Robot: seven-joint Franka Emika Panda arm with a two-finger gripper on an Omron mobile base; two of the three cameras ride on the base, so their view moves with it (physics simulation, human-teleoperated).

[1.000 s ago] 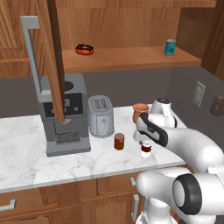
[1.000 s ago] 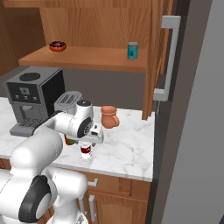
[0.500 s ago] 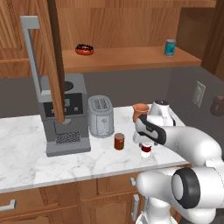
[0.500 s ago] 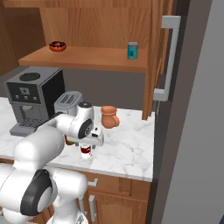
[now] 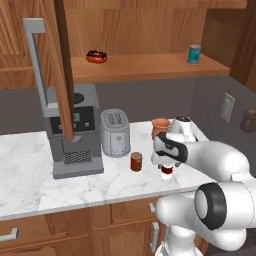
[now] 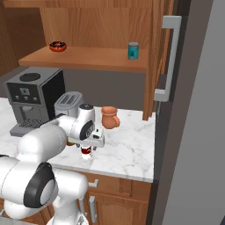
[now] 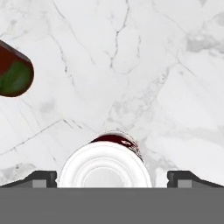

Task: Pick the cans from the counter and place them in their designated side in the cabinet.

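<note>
A: How far along does the job look?

B: Barely begun. Both cans sit on the counter (image 5: pixel 30 170). The white can (image 7: pixel 105 168) stands upright right under the gripper (image 7: pixel 111 177), whose jaws are spread wide on either side of it and not touching it. The reddish-brown can (image 5: pixel 136 162) stands just beside it, in front of the toaster (image 5: pixel 115 133).

A: So nothing is in the cabinet yet?

B: None of the task's cans. The shelf board (image 5: pixel 150 67) carries a teal can (image 5: pixel 194 54) at its right end and a small dark donut (image 5: pixel 96 56) toward the left.

A: What is left, then?

B: By the look of it: close on the white can, lift it, set it on its side of the shelf, then the same for the other.

A: Anything in the way?

B: The clay mug (image 6: pixel 109 117) stands close behind the gripper, the coffee machine (image 5: pixel 72 132) farther left. The open cabinet door (image 5: pixel 62 70) hangs well apart.
</note>
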